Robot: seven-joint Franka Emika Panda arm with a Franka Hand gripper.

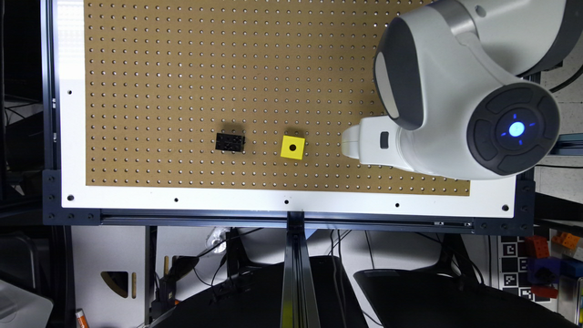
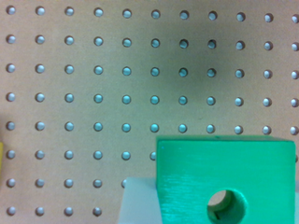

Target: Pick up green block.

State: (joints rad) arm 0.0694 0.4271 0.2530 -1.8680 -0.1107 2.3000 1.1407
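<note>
The green block (image 2: 196,163), a bright green cube with a round hole in its face, looms large and close in the wrist view. My gripper (image 2: 217,212) is shut on it, and one pale finger (image 2: 138,200) presses against its side; the opposite finger is out of frame. Behind the block lies the brown pegboard (image 2: 93,84) with a soft shadow on it. In the exterior view the gripper (image 1: 353,142) is a white part over the pegboard's right portion, and the arm's body hides the block.
A yellow cube (image 1: 292,147) with a hole sits on the pegboard (image 1: 182,68) just off the gripper toward the exterior view's left. A flat black studded brick (image 1: 230,141) lies further that way. The white table frame (image 1: 282,200) borders the board.
</note>
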